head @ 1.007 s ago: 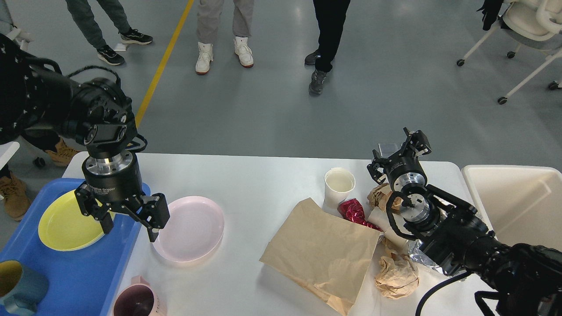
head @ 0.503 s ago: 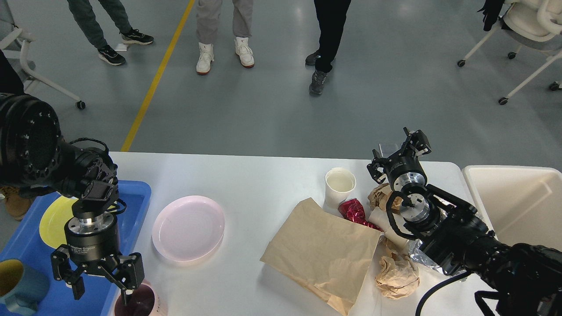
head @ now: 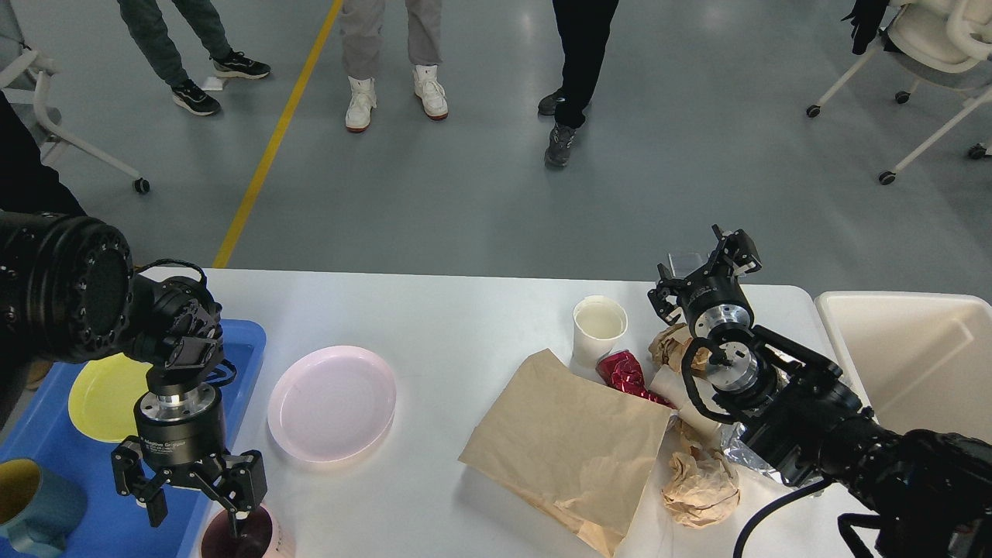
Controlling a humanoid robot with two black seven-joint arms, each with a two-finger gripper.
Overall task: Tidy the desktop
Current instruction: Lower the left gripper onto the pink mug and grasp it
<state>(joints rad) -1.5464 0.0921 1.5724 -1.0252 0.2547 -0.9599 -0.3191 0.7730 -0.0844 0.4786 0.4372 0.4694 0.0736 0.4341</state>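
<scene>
The left pincer (head: 198,518), fingers spread apart, has swung from above the pink plate (head: 332,403) down to the pink mug (head: 248,535) at the near edge of the white counter (head: 465,318), one finger now dipping inside its rim. That suggests the mug goes into the blue tray (head: 240,341). The right pincer (head: 709,267), fingers apart and empty, stays raised beyond the brown paper bag (head: 570,442) and crumpled wrappers (head: 701,488).
</scene>
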